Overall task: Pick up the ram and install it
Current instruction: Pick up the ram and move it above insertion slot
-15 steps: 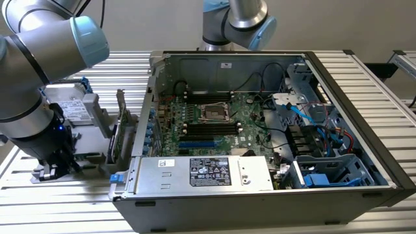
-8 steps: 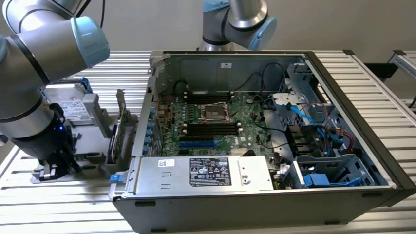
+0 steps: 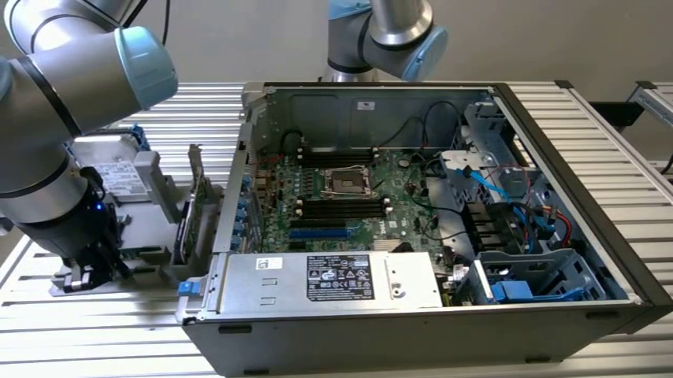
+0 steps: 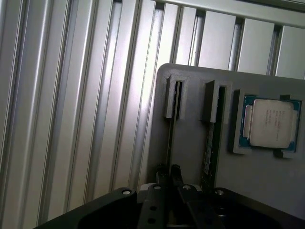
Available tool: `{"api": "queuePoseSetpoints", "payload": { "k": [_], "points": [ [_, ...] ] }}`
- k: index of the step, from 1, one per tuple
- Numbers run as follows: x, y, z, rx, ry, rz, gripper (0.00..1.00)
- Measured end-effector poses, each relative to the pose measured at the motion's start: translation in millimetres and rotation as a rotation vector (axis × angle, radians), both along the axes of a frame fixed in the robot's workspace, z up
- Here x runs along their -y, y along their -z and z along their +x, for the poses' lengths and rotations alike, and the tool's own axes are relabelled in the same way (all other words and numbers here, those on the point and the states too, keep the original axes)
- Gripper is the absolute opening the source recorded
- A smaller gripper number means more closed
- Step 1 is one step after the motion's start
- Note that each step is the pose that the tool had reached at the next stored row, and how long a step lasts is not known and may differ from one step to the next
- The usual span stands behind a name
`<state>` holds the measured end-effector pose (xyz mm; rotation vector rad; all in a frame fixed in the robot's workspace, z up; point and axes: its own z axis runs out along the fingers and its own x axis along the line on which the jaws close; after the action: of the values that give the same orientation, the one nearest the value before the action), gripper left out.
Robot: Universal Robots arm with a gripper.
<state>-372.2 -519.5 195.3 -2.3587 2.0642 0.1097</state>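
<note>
Ram (image 4: 170,143) thin, on edge in holder (image 4: 190,143) slot.

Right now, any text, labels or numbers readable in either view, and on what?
Nothing reads legibly.
Black-and-white sticker on the silver metal power supply box: print too small.
Silver square processor chip in the grey plastic tray: marking too faint.

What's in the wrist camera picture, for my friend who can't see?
Black fingers pinch a thin ram stick standing on edge in a grey plastic holder on a ribbed metal table. A square silver processor chip shares the holder.
</note>
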Motion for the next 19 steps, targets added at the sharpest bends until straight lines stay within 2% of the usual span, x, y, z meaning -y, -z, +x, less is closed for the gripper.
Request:
{"api": "queuePoseSetpoints", "payload": {
  "k": [10, 19],
  "points": [
    [0.0, -1.1, 1.8, 0.0003, 0.0, 0.0002, 0.14],
    [0.0, -8.9, 2.0, 0.0, 0.0, -0.0001, 0.14]
  ]
}}
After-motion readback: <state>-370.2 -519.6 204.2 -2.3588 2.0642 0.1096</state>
